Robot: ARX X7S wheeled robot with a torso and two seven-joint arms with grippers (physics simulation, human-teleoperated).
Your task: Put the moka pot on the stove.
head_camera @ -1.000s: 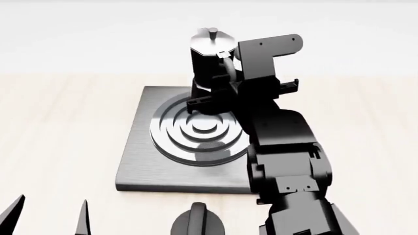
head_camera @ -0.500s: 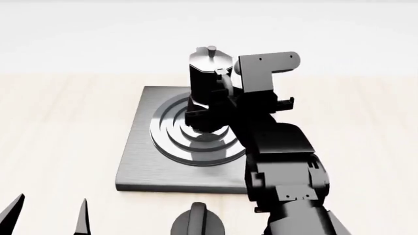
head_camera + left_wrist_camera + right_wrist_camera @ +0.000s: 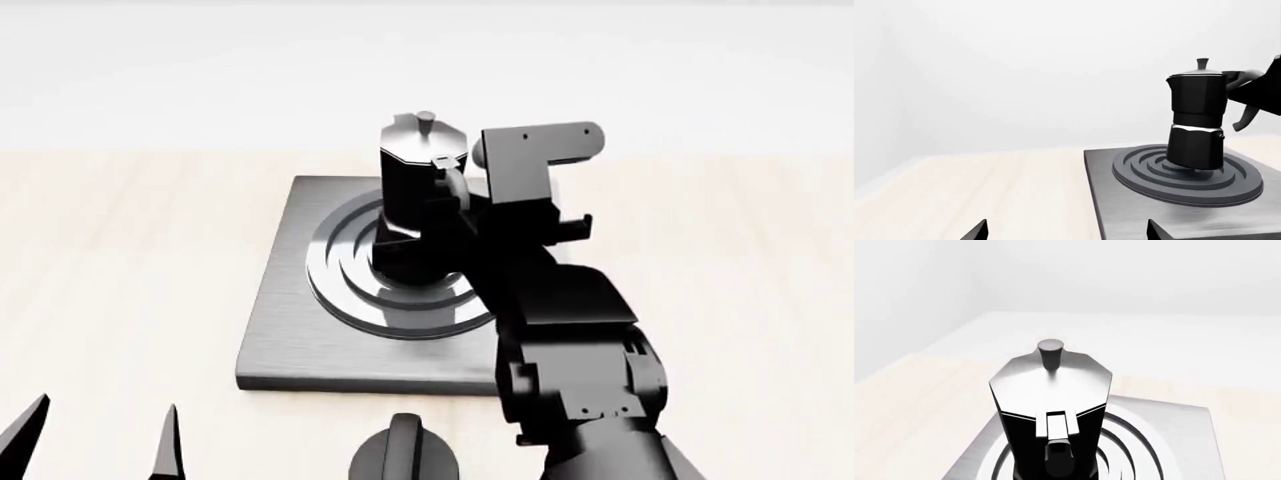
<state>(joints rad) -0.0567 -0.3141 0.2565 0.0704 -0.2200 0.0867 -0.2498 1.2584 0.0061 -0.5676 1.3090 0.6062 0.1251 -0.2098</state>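
- Since the earlier head views, the moka pot [image 3: 411, 190] has travelled from the far edge of the stove [image 3: 274, 330] toward the middle of the ring burner [image 3: 350, 290], and the right arm [image 3: 561, 330] has drawn in with it.
- In the left wrist view the moka pot [image 3: 1196, 120] stands upright over the centre rings of the burner [image 3: 1147, 175]; a thin dark gap seems to show under its base, so whether it touches the rings or hangs just above them cannot be told.
- The right gripper [image 3: 461, 205] reaches the pot from the handle side; its jaws are hidden behind the pot and the arm, yet the handle [image 3: 1247, 95] runs into the black gripper body, so they read as clenched on the handle.
- The right wrist view looks down on the silver lid [image 3: 1051, 380] and its knob [image 3: 1050, 351], with rings showing on both sides of the pot body.
- The left gripper [image 3: 100, 445] sits low at the near left, its two fingers apart and grasping nothing, well apart from the stove.
- The stove's near edge lies just beyond a round black knob [image 3: 404, 455].
- Pale tabletop [image 3: 120, 260] spreads to the stove's left and right; bare grey plate rims the burner on all visible sides.
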